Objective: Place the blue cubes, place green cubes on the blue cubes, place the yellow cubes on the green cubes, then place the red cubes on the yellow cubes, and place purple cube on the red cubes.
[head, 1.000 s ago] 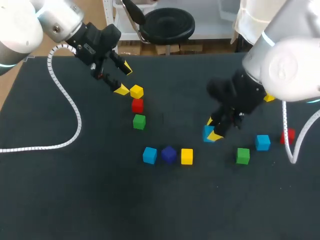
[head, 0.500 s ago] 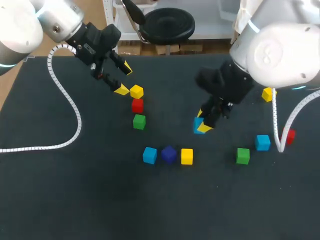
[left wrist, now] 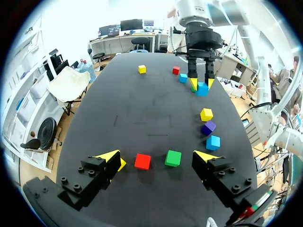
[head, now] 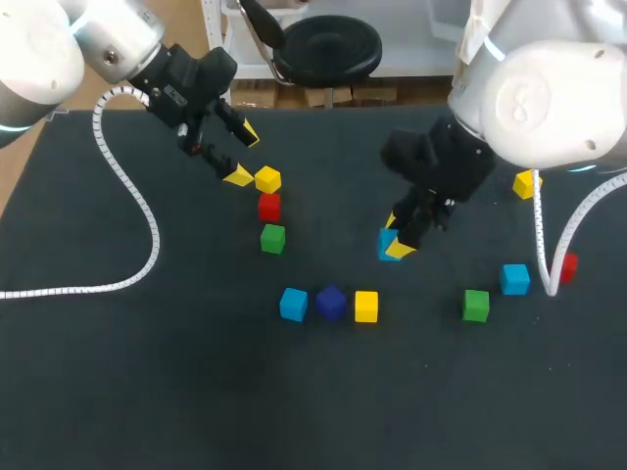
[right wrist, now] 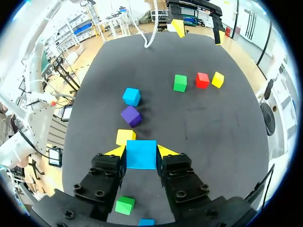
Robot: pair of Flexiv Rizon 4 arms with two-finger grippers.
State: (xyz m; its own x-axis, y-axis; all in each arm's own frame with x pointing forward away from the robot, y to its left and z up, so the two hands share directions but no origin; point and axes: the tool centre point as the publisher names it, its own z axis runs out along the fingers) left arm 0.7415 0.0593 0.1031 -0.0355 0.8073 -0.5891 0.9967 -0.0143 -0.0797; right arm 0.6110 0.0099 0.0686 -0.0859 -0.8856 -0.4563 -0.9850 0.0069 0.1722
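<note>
The right jaws are closed on a blue cube [right wrist: 141,154], with one yellow tip on each side of it. In the head view this cube is over the middle of the black bench [head: 147,392]. It is lifted clear of the bench.

Near it, toward the front edge, three cubes lie in a row close together: a second blue cube [head: 293,304], the purple cube [head: 331,302] and a yellow cube [head: 366,305]. On the robot's right side are a green cube [head: 476,305], a third blue cube [head: 514,279], a red cube [head: 567,264] and a second yellow cube [head: 526,183], which is partly hidden by the right arm [head: 549,98].

The left jaws are wide open and hold nothing. In the left wrist view a second red cube [left wrist: 142,161] and a second green cube [left wrist: 173,158] lie side by side between the two open fingers, without touching them. A third yellow cube [left wrist: 122,164] is just beside one tip and mostly hidden by it. In the head view these three cubes make a short line on the bench.
</note>
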